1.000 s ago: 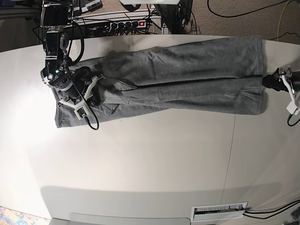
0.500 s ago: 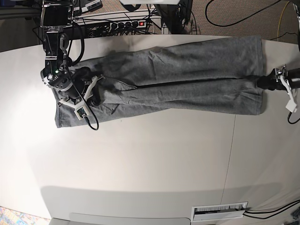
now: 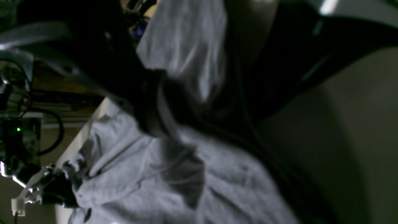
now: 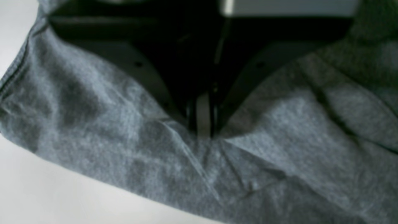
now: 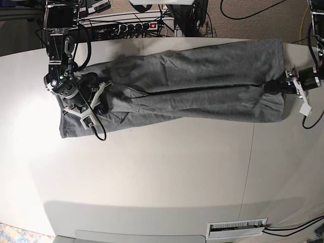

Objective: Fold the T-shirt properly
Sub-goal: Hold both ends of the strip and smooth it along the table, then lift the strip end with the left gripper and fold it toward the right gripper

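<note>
The grey T-shirt [image 5: 202, 86] lies folded lengthwise into a long band across the far side of the white table [image 5: 152, 177]. At its left end my right gripper [image 5: 100, 98] is shut on a pinch of the cloth. The right wrist view shows that gripper [image 4: 203, 130] with its dark jaws closed tightly and the T-shirt [image 4: 124, 149] puckered at the tips. At the shirt's right edge sits my left gripper [image 5: 274, 87]. In the left wrist view this gripper [image 3: 199, 124] has its dark jaws apart, with the T-shirt [image 3: 140, 180] bunched between and under them.
A power strip [image 5: 136, 25] with cables lies behind the table's far edge. A white slotted panel [image 5: 238, 228] sits at the near edge. The right arm's base column [image 5: 58, 30] stands at the far left corner. A cable [image 5: 98, 132] loops off the right wrist.
My left gripper has moved left from beside the table's right edge onto the shirt's right end. The right arm and its pinch have not moved.
</note>
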Available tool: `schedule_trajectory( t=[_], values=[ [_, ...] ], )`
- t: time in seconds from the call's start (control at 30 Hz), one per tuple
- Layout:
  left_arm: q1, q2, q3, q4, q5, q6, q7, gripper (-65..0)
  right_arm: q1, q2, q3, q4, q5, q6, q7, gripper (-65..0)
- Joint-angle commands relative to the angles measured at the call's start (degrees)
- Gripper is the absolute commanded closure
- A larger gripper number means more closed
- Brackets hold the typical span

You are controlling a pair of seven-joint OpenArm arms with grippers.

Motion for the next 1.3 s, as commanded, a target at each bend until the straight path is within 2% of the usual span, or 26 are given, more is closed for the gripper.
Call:
schedule_trajectory(
  t=[0.0,0.07,0.13,0.2,0.33,0.6,0.67,0.77,0.9,1.13,1.27],
  values=[
    [0.31,-0.44,0.26,-0.15,4.17,0.95,2.89,-24.3,0.61,0.68,0.31,0.57,-0.35,-0.26,-1.01,0.0],
    [0.31,-0.33,0.24,-0.13,4.17,0.95,2.91,-13.9,0.61,0.68,0.31,0.57,-0.35,-0.26,-1.11,0.0],
    [0.00,-0.59,0.24,-0.11,3.80,0.95,3.19,-0.5,0.61,0.68,0.31,0.57,-0.33,-0.26,-1.07,0.0],
    [-0.42,-0.79,0.20,-0.09,1.36,0.95,4.46,0.0,0.61,0.66,0.31,0.57,-0.33,-0.26,-1.09,0.0],
    [-2.05,-0.66,0.20,0.11,1.28,0.95,10.40,0.0,0.61,0.66,-0.33,0.57,-0.31,-0.26,-1.31,0.0],
    [-8.31,-0.44,0.20,1.84,1.28,0.95,11.43,0.0,0.81,0.66,-9.11,0.57,-0.35,-0.48,-1.86,0.0],
    [-9.05,-0.11,0.20,3.28,1.28,0.95,11.89,0.0,1.27,0.66,-11.41,0.57,-0.37,-2.58,-1.88,0.0],
    [-8.90,0.20,0.20,7.19,1.28,0.95,11.93,0.0,2.27,0.66,-13.46,0.57,-0.44,-5.25,-1.90,0.0],
    [-8.52,0.00,0.20,13.79,1.28,0.95,12.15,0.0,3.28,0.68,-13.88,0.57,-0.61,-6.03,-2.43,0.0],
    [-8.44,-1.18,0.20,27.10,1.28,0.95,14.29,0.0,3.30,0.68,-13.88,0.57,-2.75,-9.27,-2.71,0.0],
    [-8.20,-0.31,0.20,33.22,1.28,0.95,14.03,0.0,3.30,0.66,-13.88,0.57,-2.73,-9.55,-2.69,0.0]
  ],
)
